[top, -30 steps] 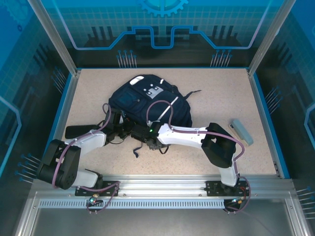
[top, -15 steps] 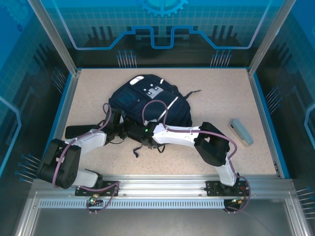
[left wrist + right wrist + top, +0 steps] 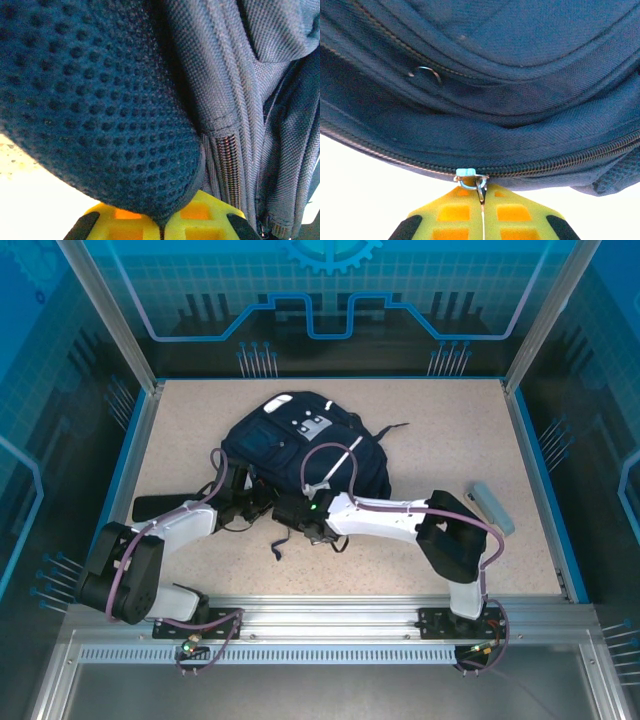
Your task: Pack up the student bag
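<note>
Pinching, right gripper [image 3: 481, 202]: I see its yellow jaws pressed together on the metal zipper pull [image 3: 480, 187], at the zipper line along the bag's lower seam.
Left gripper [image 3: 162, 222]: its jaws are closed, nipping the lower edge of the mesh padding [image 3: 100, 110]; a zipper track runs just beside it.
Student bag [image 3: 300, 445]: it lies left of centre on the table [image 3: 450, 430], with both arms reaching to its near edge.
Open room: I have bare tabletop right of the bag and along the far side. A pale case [image 3: 492, 507] lies near the right edge, and a dark flat item [image 3: 155, 507] near the left edge, beside the left arm.
Edges: a blue rim [image 3: 535, 480] bounds the table.
Hard to make out: from above, both sets of fingers merge with the dark straps. I cannot tell what the dark flat item is.
</note>
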`<state>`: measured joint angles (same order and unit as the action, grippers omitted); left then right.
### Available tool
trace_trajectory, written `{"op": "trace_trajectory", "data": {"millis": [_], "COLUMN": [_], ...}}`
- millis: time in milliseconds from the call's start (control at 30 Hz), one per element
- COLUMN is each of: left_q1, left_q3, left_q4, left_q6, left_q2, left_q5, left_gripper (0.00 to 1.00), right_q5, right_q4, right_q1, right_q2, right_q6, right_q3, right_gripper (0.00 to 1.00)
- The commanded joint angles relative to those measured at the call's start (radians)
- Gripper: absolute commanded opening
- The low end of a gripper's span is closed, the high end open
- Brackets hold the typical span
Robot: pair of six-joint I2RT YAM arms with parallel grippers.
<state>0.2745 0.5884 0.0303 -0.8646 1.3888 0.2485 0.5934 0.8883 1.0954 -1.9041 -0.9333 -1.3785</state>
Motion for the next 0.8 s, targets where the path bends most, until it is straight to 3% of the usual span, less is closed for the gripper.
{"op": "trace_trajectory", "data": {"millis": [0, 267, 433, 667, 767], "left_q1": [0.003, -0.021, -0.052, -0.119, -0.138], "left_q3": [0.04, 0.047, 0.075, 0.159, 0.195], "left_q4": [-0.016, -0.061, -0.064, -0.071, -0.09], "left_q6": [0.039, 0.071, 0.089, 0.148, 0.168], "left_q2": [-0.008, -0.01, 0.011, 0.076, 0.093], "left_q5": [-0.032, -0.092, -0.092, -0.102, -0.1], "left_gripper": [0.0, 0.0, 0.0, 0.0, 0.18], "right_q5": [0.018, 0.048, -0.231, -0.509, -0.624], "right_q4": [0.046, 0.054, -0.165, -0.308, -0.377], "right_q1": [-0.038, -0.141, -0.239, -0.221, -0.215], "right_q2": [0.052, 0.205, 0.312, 0.281, 0.239], "right_q6": [-0.006, -0.031, 0.17, 0.358, 0.367], "right_q3": [0.046, 0.225, 0.311, 0.251, 0.218], "right_gripper": [0.04, 0.03, 0.0, 0.0, 0.0]}}
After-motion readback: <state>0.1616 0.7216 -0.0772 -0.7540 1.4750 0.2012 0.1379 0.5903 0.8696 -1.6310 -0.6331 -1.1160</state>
